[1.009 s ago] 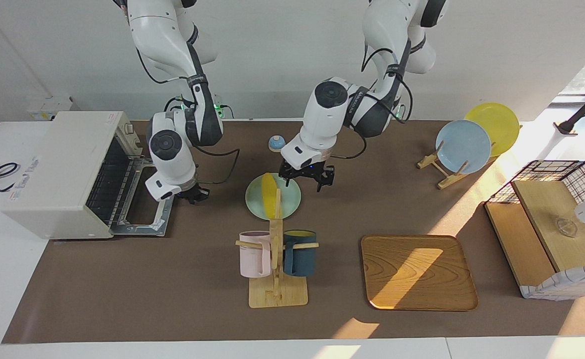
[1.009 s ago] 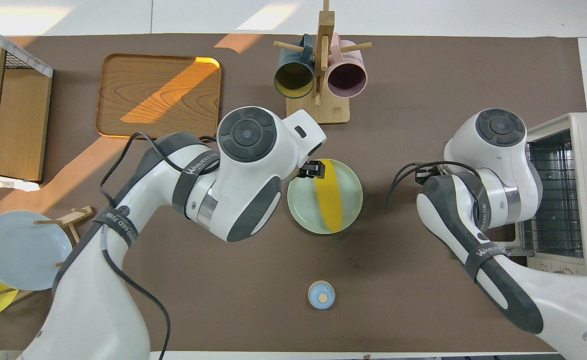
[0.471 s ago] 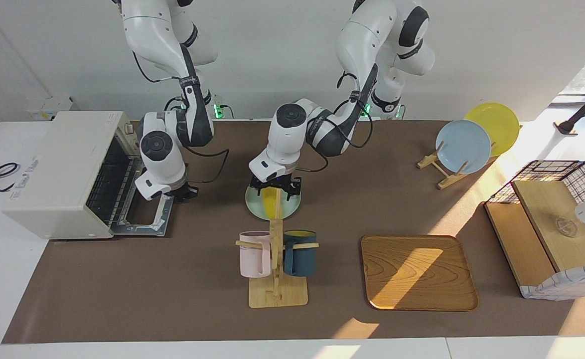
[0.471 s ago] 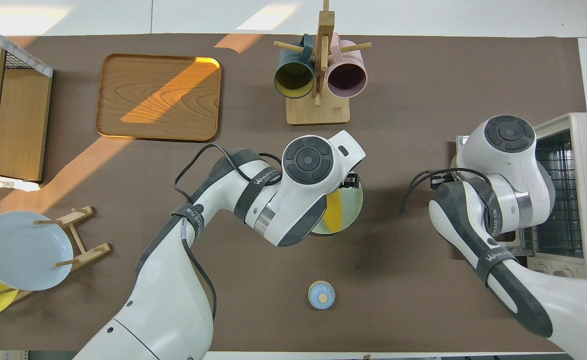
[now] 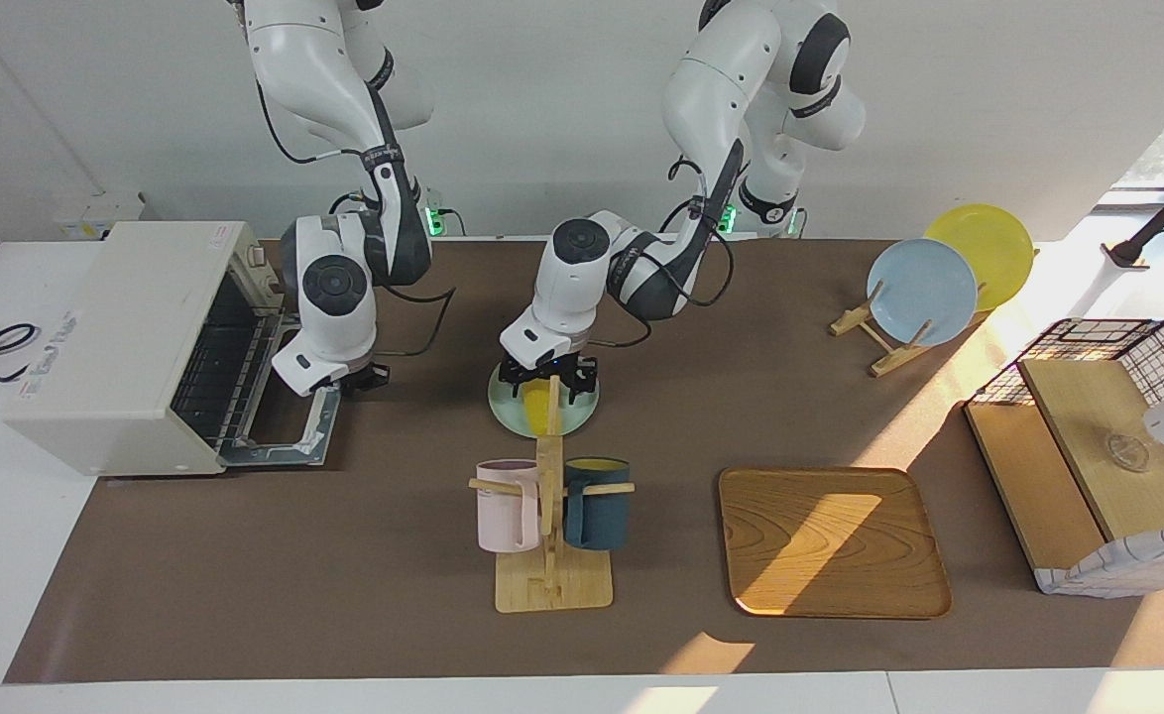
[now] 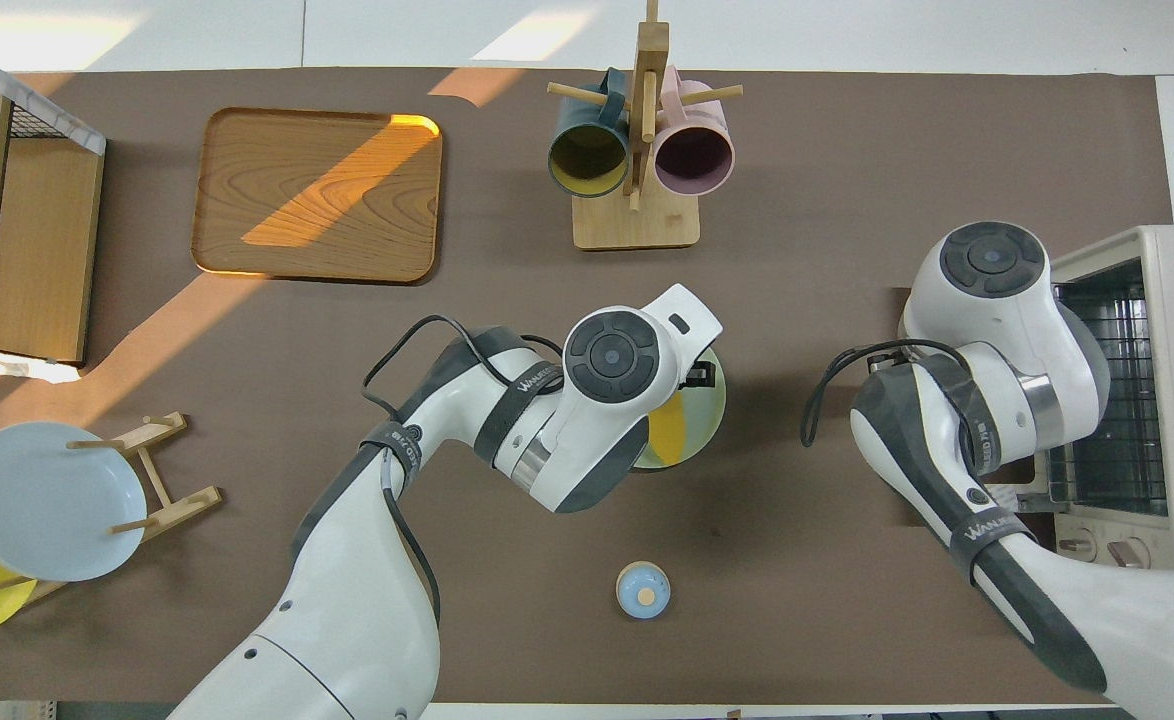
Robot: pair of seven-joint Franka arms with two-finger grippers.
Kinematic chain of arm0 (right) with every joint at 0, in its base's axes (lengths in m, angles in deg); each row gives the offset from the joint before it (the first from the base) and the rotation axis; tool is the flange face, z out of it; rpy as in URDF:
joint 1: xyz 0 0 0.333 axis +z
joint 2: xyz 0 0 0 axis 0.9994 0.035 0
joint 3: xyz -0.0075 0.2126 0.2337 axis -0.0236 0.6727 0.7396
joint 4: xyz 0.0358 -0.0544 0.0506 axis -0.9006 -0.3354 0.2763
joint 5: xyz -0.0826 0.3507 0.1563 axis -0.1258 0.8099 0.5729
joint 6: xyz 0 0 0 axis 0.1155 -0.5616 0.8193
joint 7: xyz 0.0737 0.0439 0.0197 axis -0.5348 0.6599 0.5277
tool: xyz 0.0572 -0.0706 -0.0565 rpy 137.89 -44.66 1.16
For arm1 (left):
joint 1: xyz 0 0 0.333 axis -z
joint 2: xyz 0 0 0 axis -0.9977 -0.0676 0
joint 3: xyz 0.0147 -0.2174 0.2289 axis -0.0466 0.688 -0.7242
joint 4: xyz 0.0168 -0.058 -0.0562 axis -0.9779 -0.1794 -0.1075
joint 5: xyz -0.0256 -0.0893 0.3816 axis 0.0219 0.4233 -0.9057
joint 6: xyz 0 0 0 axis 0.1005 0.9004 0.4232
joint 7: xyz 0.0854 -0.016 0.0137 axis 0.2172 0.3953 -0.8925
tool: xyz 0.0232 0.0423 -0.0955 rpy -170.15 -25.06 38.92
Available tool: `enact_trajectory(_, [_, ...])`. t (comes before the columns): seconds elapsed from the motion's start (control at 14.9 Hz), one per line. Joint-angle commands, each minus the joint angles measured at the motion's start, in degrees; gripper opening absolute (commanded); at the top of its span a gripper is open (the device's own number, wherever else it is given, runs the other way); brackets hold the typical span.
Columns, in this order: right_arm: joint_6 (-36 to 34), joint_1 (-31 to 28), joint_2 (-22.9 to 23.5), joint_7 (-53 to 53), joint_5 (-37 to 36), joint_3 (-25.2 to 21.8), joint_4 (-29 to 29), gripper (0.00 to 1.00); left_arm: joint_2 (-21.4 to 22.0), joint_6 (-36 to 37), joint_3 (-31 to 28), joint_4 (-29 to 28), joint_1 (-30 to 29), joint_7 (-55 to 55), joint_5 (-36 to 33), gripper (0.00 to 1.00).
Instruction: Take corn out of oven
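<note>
Facing view: corn (image 5: 540, 407) lies flat on a pale green plate (image 5: 515, 412) mid-counter, already out of the oven (image 5: 136, 342). Long axis runs toward and away from the robots, one tapered end pointing at the mug rack (image 5: 549, 516), the other hidden behind the left gripper (image 5: 547, 380). Left gripper is low over the corn's middle, fingers spread, one to each side of the cob; whether they touch it cannot be told. Overhead view: the left arm covers most of the plate (image 6: 709, 420); only a yellow strip of corn (image 6: 669, 436) shows. Right gripper (image 5: 365, 377) hangs pressed together, holding nothing, over the dropped oven door (image 5: 285, 436). Oven stands at the right arm's end of the counter (image 5: 344, 595), rack bare. A small blue knobbed lid (image 6: 643, 589) sits nearer the robots than the plate.
</note>
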Motion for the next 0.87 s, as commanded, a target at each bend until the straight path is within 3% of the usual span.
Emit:
enact_trajectory(0.0, [-9.22,-5.23,-4.70,9.36,-4.07,-1.04,5.82,0.00,1.31,-1.48,-1.15,-1.95,1.22,-1.94,-0.68,1.00])
enact_trajectory(0.2, [-11.79,-8.84,-7.53,15.97,-3.98,-1.04,5.92,0.00,1.48,-1.39,-1.15,-2.13,1.31,-2.56,-0.68,1.00])
enact_trajectory(0.27, [-11.88,-10.33,-7.80,17.20,-3.98,-1.04,5.83,0.00,1.48,-1.39,-1.15,-2.13,1.31,-2.65,-0.68,0.93])
enact_trajectory(0.4, [-12.58,-12.61,-7.80,21.50,-3.02,-1.04,5.92,0.00,1.48,-1.30,-1.15,-2.13,1.31,-2.74,-0.77,0.66])
enact_trajectory(0.47, [-12.67,-13.24,-7.80,22.21,-1.19,-1.04,6.09,0.05,1.57,-1.04,-1.15,-2.13,1.31,-2.65,-0.77,0.53])
enact_trajectory(0.74, [-15.65,-13.42,-10.25,22.39,4.62,-1.04,8.20,0.48,1.57,-0.60,-1.24,-2.13,1.31,-2.65,-0.77,0.21])
enact_trajectory(0.81, [-16.27,-13.33,-11.56,22.66,6.55,-1.04,9.42,0.68,1.57,-0.43,-1.24,-2.13,1.23,-2.65,-0.77,0.09])
